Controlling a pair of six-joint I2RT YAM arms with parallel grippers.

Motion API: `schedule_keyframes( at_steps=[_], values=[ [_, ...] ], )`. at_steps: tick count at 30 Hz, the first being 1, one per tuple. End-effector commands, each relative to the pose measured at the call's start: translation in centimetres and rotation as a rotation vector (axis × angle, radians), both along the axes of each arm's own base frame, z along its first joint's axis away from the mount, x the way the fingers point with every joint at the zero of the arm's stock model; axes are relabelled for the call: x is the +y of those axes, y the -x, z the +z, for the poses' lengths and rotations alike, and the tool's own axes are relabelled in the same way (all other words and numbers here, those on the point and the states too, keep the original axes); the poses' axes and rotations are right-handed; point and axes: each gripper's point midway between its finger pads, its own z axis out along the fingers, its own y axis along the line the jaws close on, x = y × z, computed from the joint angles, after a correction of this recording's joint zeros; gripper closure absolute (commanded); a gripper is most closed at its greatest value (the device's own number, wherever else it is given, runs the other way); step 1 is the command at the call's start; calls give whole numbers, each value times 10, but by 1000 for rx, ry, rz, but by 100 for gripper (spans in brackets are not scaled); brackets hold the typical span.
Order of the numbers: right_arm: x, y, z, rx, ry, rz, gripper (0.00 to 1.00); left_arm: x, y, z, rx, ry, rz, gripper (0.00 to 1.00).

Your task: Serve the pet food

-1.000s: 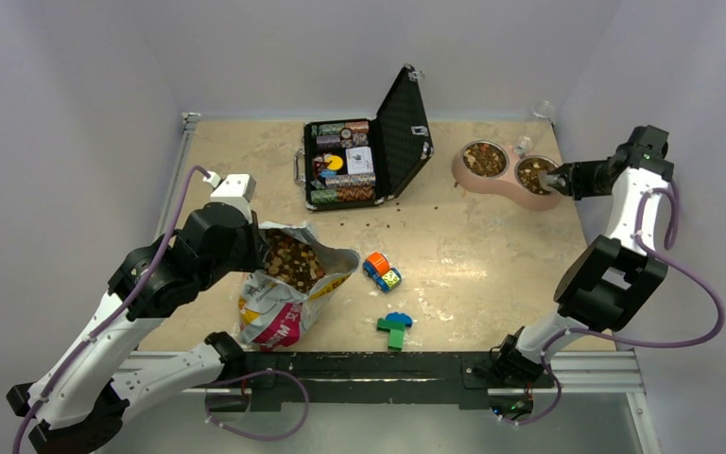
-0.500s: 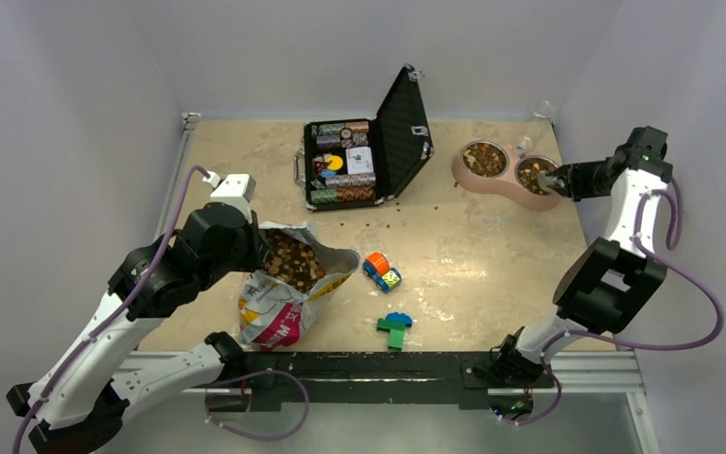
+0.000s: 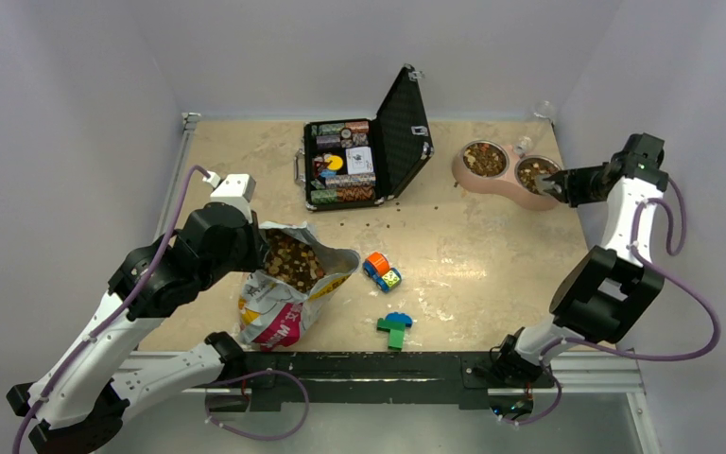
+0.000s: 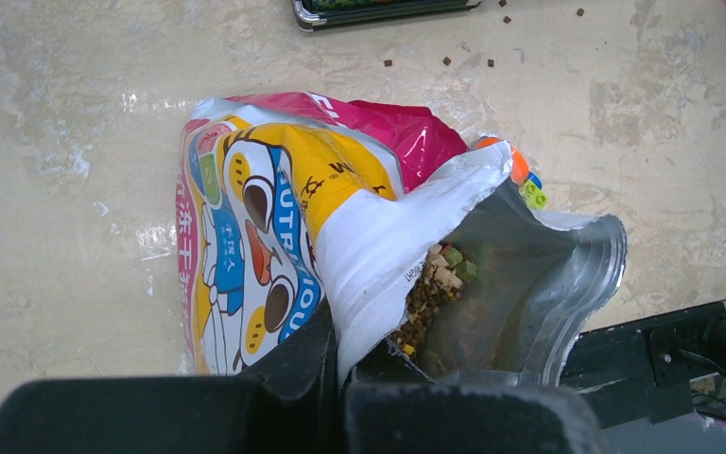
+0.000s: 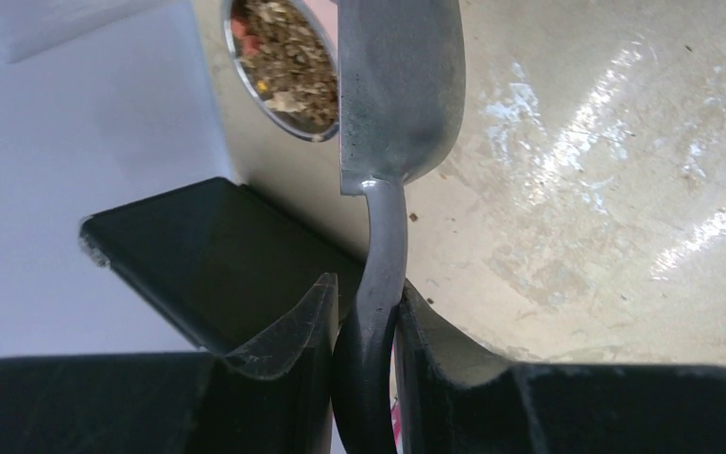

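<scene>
A beige tabletop (image 3: pixel 473 274) seen from above, with an open black case (image 3: pixel 364 156) at the middle of its far side.

Nearest the arm bases, well in front of the case, lies a green block (image 3: pixel 395 331) with a blue piece on it. A small toy car (image 3: pixel 381 271) sits between the block and the case.

In front of the case and to its left, a colourful bag (image 3: pixel 279 303) stands open, full of brown pet food (image 3: pixel 291 260). The left end effector (image 4: pixel 340 364) is clamped together on the bag's white torn rim, holding the mouth open.

A loose trail of pet food bits lies on the tabletop just in front of the case.

To the right of the case sits a pink double bowl (image 3: pixel 506 194), with pet food in both of its metal dishes. The right end effector (image 5: pixel 364 322) is closed on the dark handle of a metal scoop (image 5: pixel 399 85), held over the dish farther from the case. Whether the scoop carries any food cannot be told.
</scene>
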Motion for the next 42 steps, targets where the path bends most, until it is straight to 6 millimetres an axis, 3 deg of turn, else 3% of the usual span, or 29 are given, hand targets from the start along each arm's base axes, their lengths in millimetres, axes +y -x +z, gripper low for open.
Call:
schedule_keyframes(
  at_steps=[1, 5, 7, 11, 16, 19, 23, 26, 30, 35, 40, 42],
  values=[
    [7, 11, -24, 37, -29, 20, 100, -12, -12, 54, -162, 162, 4, 100],
    [-5, -4, 38, -168, 96, -11, 100, -10, -8, 55, -155, 160, -4, 100],
    [-7, -4, 45, -142, 103, 3, 100, -11, -6, 55, -151, 167, -12, 100],
    [3, -1, 33, -187, 77, 17, 100, -11, -2, 55, -145, 178, -25, 100],
    [21, 19, 24, -187, 62, 43, 100, -7, 7, 54, -134, 192, -31, 100],
    [51, 33, 20, -209, 49, 157, 100, -6, 13, 48, -111, 214, -27, 100],
    [111, 57, 14, -329, 21, 411, 100, -8, 19, 41, -94, 252, -35, 100],
    [149, 87, -3, -375, 14, 574, 100, -10, 19, 37, -89, 248, -41, 100],
    [183, 135, -54, -312, -33, 710, 100, -13, 15, 43, -97, 238, -52, 100],
    [205, 182, -100, -248, -120, 782, 100, -27, 18, 46, -60, 258, -109, 100],
    [212, 213, -138, -162, -159, 781, 100, -34, 19, 39, -26, 301, -100, 100],
    [214, 221, -142, -140, -174, 779, 85, -37, 20, 41, -21, 318, -102, 100]
  ],
)
